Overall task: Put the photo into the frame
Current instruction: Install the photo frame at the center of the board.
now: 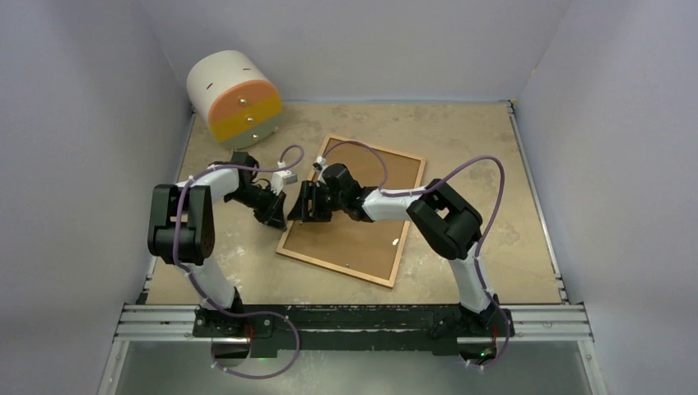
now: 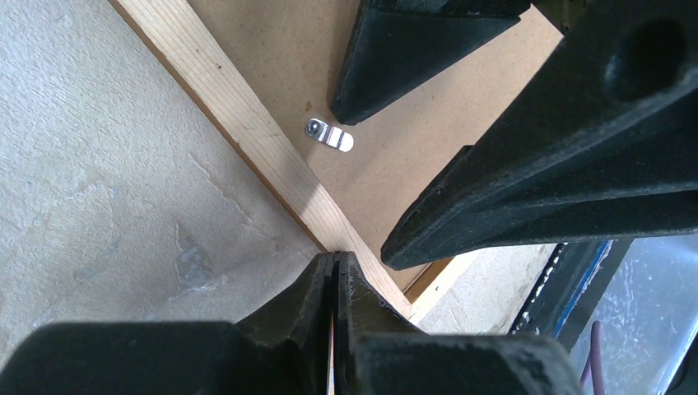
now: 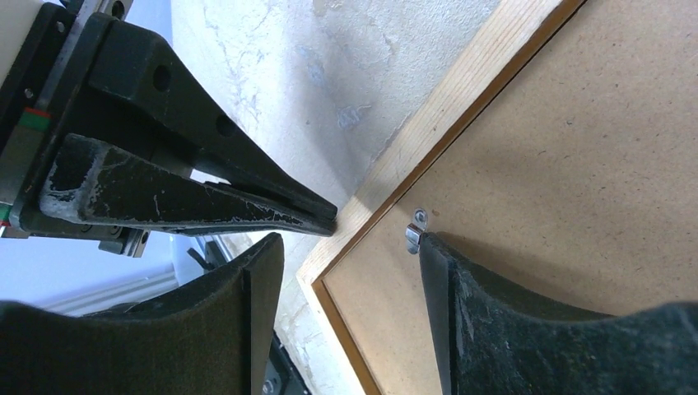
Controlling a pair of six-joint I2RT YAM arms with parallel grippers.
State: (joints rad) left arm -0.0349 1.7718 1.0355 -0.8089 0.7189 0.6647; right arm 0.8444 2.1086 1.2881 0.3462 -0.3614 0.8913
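The frame [image 1: 337,270] lies face down in the middle of the table, its thin wooden rail [image 2: 239,115] round a plain brown backing board [image 1: 362,239]. My left gripper [image 2: 336,257] is shut, with its tips set on the rail near the frame's near-left corner. My right gripper [image 3: 350,243] is open over that same corner. One of its fingers is beside the rail and the other rests on the board against a small metal clip [image 3: 415,230]. The photo is out of view.
A white drum with an orange and yellow face [image 1: 233,96] stands at the back left. Pale walls close in the table on three sides, and a metal rail [image 1: 354,321] carrying both arm bases runs along the near edge.
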